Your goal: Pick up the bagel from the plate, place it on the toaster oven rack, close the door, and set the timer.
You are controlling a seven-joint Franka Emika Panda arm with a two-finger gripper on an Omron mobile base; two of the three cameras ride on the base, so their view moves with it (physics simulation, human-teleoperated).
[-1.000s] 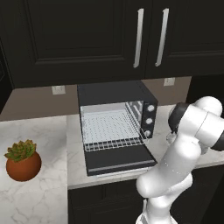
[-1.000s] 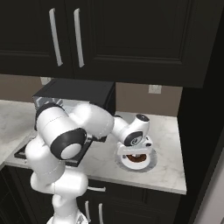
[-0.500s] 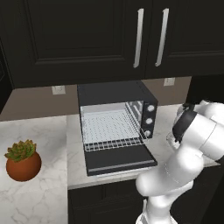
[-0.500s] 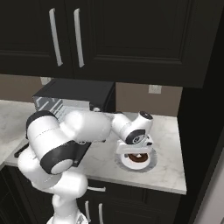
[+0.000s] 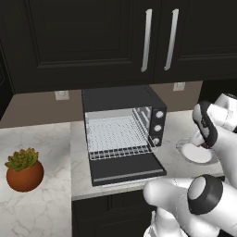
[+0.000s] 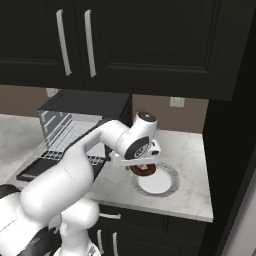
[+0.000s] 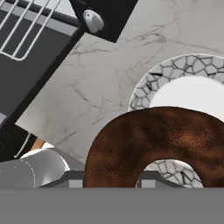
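We have the gripper (image 6: pixel 143 167) closed on the bagel (image 6: pixel 144 170), which hangs right under the hand, raised just above the plate (image 6: pixel 172 186). In our hand view the bagel (image 7: pixel 162 144) sits at 6 o'clock, the plate (image 7: pixel 148 87) behind it at 3 o'clock. The oven door (image 5: pixel 125 168) lies open at 9 o'clock, with the rack (image 5: pixel 118 136) inside.

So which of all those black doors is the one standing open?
The toaster oven door, folded down flat in front of its wire rack. The cabinet doors above are all shut.
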